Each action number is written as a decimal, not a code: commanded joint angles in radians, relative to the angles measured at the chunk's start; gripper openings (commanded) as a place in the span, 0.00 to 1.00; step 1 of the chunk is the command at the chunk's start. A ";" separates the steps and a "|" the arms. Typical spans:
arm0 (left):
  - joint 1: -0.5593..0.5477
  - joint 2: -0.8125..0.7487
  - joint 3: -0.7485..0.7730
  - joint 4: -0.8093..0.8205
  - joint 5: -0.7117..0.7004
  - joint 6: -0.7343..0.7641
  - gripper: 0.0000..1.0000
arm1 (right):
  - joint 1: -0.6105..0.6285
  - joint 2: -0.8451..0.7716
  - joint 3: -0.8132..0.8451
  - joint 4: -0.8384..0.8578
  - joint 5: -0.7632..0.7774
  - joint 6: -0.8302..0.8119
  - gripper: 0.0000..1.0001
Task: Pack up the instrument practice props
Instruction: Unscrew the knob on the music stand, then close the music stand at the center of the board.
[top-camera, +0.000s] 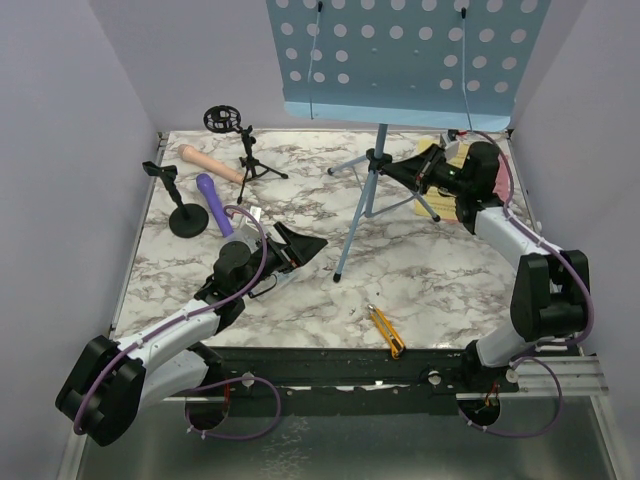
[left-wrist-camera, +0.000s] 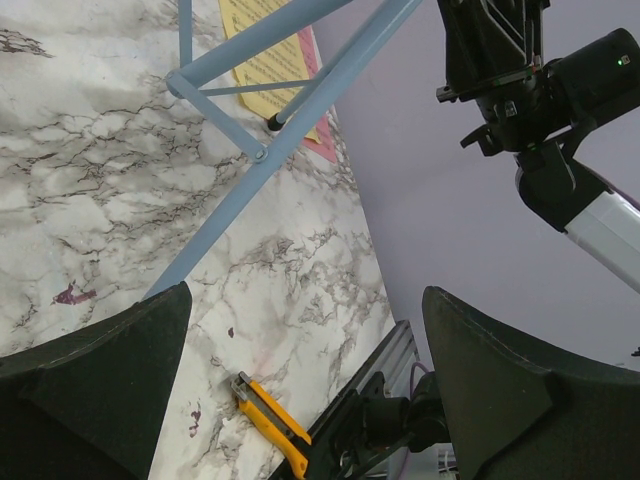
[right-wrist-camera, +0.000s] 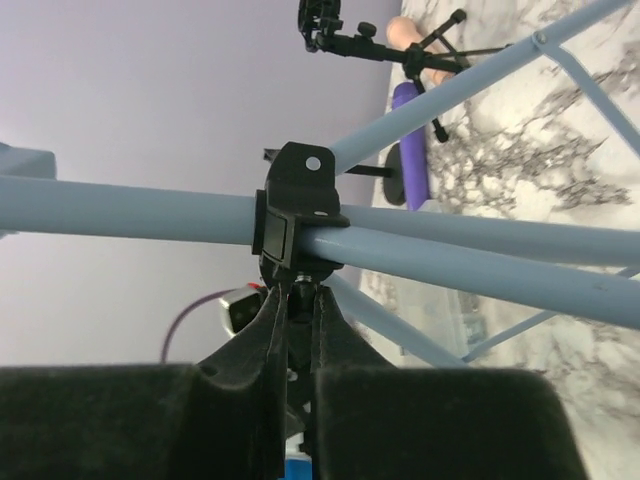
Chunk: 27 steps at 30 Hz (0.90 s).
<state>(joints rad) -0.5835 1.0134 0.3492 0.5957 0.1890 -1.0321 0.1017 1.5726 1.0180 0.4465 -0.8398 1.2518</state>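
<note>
Along the lower edge of the overhead view a yellow-and-black utility knife (top-camera: 385, 332) lies on the marble table (top-camera: 450, 270). Above and left of it my left gripper (top-camera: 300, 244) gapes wide, holding nothing, and the nearest leg of the music rack (top-camera: 400, 100) ends just to its right. Right of centre, my right gripper (right-wrist-camera: 295, 300) has its fingers pinched almost together on a small dark part under the rack's black collar (right-wrist-camera: 295, 205); I cannot make out what that part is. My wrist hides most of the sheet-music pages (top-camera: 433, 152), so I cannot count them. In the upper left lie one purple microphone (top-camera: 214, 205) and one beige microphone (top-camera: 210, 163), beside two black mic mounts, one on a round base (top-camera: 187, 220) and one on a small tripod (top-camera: 247, 150). There is one rack on three legs, its panel cut off at the top.
</note>
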 joint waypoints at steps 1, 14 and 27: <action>0.004 -0.012 0.013 0.004 -0.011 0.003 0.99 | 0.005 -0.022 0.068 -0.073 0.030 -0.208 0.05; 0.004 -0.008 0.059 0.004 0.076 0.183 0.99 | 0.052 -0.135 0.154 -0.250 -0.015 -0.881 0.66; 0.003 0.151 0.216 0.025 0.168 0.432 0.99 | -0.042 -0.271 -0.050 -0.205 -0.191 -1.152 0.88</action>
<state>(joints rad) -0.5835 1.1053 0.4934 0.5968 0.2928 -0.7124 0.0959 1.3087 0.9974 0.2340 -0.9379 0.2543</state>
